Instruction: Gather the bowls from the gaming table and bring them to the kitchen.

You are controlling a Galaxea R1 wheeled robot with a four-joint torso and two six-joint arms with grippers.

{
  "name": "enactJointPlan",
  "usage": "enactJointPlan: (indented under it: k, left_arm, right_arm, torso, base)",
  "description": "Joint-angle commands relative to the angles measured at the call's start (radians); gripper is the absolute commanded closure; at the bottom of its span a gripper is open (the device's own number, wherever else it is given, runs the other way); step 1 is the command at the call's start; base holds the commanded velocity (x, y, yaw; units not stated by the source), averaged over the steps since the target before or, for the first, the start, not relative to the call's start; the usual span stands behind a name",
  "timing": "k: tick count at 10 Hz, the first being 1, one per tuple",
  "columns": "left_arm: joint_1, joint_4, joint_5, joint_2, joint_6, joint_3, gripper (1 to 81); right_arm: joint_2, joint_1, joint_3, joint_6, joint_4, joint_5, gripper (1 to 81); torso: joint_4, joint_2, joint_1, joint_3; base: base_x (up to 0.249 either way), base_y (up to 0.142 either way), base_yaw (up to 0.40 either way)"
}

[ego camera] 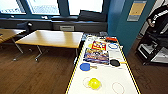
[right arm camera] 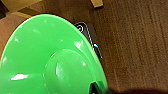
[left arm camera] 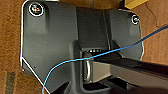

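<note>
Your gaming table point(ego camera: 107, 80) runs lengthwise toward 12 o'clock with the yellow bowl point(ego camera: 94, 83) near its close end, the green bowl point(right arm camera: 50, 57) looms cropped at your right wrist, grip unreadable.

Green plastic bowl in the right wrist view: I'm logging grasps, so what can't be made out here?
- Right wrist view: the round green plastic bowl is cut off by the edges and only a dark fingertip shows; grip unconfirmed.
- Left wrist view: the robot's dark plate hides the fingers.
</note>
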Motion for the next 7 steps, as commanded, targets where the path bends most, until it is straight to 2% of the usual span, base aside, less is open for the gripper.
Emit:
enactJointPlan:
  k: [1,4,7]
  left_arm:
    - [-0.014,0.002,0.048,-0.251,0.007,0.317,1.0]
    - [-0.018,0.004,-0.019,-0.441,0.002,0.544,1.0]
    - [-0.041,0.004,-0.050,-0.596,-0.002,0.715,1.0]
  right_arm:
    - [0.116,-0.061,-0.152,-0.015,-0.071,0.022,81.1]
    - [0.245,-0.063,-0.307,-0.015,-0.094,0.020,81.1]
    - [0.310,-0.067,-0.356,-0.015,-0.102,0.020,81.1]
  torso:
    - [0.000,0.000,0.000,0.000]
    - [0.000,0.000,0.000,0.000]
    - [0.000,0.000,0.000,0.000]
  base:
    - [0.000,0.000,0.000]
    - [0.000,0.000,0.000]
    - [0.000,0.000,0.000]
